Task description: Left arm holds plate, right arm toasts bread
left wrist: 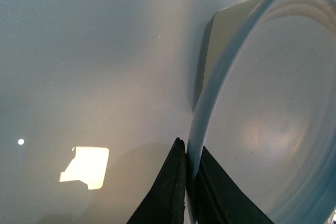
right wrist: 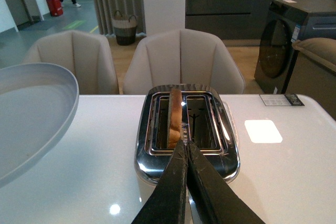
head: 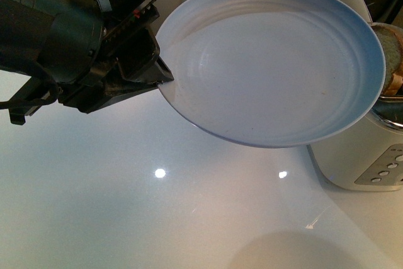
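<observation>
My left gripper (head: pixel 165 75) is shut on the rim of the pale blue-white plate (head: pixel 271 61) and holds it tilted in the air beside the toaster (head: pixel 371 155). In the left wrist view the black fingers (left wrist: pixel 173 182) pinch the plate's edge (left wrist: pixel 195 129). The bread (right wrist: pixel 174 116) stands upright in the left slot of the chrome toaster (right wrist: pixel 186 129), with its top sticking out; it also shows in the front view (head: pixel 390 58). My right gripper (right wrist: pixel 185 142) is shut and empty, just above the toaster's near edge.
The white glossy table (head: pixel 157 218) spreads under the plate. Two beige chairs (right wrist: pixel 184 56) stand behind the table's far edge. A small label (right wrist: pixel 281 99) lies on the table to the right of the toaster.
</observation>
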Robot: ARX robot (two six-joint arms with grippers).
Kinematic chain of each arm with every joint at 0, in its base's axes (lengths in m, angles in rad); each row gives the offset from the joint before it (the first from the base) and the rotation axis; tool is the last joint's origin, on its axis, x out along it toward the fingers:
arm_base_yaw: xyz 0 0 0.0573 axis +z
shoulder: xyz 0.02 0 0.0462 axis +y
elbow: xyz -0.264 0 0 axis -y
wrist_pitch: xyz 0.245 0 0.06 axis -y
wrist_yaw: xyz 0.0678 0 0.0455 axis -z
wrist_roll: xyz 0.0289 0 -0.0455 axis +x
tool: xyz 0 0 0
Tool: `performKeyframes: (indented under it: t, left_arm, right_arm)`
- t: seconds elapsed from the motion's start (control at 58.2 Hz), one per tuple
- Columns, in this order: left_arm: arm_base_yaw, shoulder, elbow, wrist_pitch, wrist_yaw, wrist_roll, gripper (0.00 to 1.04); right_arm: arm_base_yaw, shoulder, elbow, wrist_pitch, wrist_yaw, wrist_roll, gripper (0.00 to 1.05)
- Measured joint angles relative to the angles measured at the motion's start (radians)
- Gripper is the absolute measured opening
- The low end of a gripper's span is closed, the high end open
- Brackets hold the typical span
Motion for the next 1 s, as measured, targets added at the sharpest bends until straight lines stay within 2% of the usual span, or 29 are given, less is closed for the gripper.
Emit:
performKeyframes:
  t: [0.034, 0.189, 0.344, 0.395, 0.447, 0.602, 0.808, 0.997]
  left_arm:
    - [0.0, 0.0, 0.0, 0.0, 0.0, 0.0, 0.03]
    - [0.0, 0.0, 0.0, 0.0, 0.0, 0.0, 0.03]
    - [0.0, 0.0, 0.0, 0.0, 0.0, 0.0, 0.03]
    - [-0.007, -0.002, -0.007, 0.027, -0.055, -0.016, 0.03]
    - [-0.018, -0.002, -0.015, 0.079, -0.17, -0.034, 0.03]
    - [-0.014, -0.007, -0.015, 0.09, -0.203, -0.049, 0.03]
    - [0.04, -0.005, -0.015, 0.095, -0.129, -0.047, 0.03]
    - [0.188, 0.057, -0.014, 0.149, -0.054, 0.031, 0.03]
  right_arm:
    - [0.0, 0.0, 0.0, 0.0, 0.0, 0.0, 0.02]
    - [0.0, 0.0, 0.0, 0.0, 0.0, -0.002, 0.37]
    - [0.0, 0.0, 0.0, 0.0, 0.0, -0.002, 0.6]
    - [0.0, 0.0, 0.0, 0.0, 0.0, -0.002, 0.68]
    - [0.0, 0.0, 0.0, 0.0, 0.0, -0.002, 0.75]
    - [0.0, 0.0, 0.0, 0.0, 0.0, -0.002, 0.97]
    - [0.0, 0.0, 0.0, 0.0, 0.0, -0.002, 0.96]
    - [0.0, 0.0, 0.0, 0.0, -0.001, -0.002, 0.96]
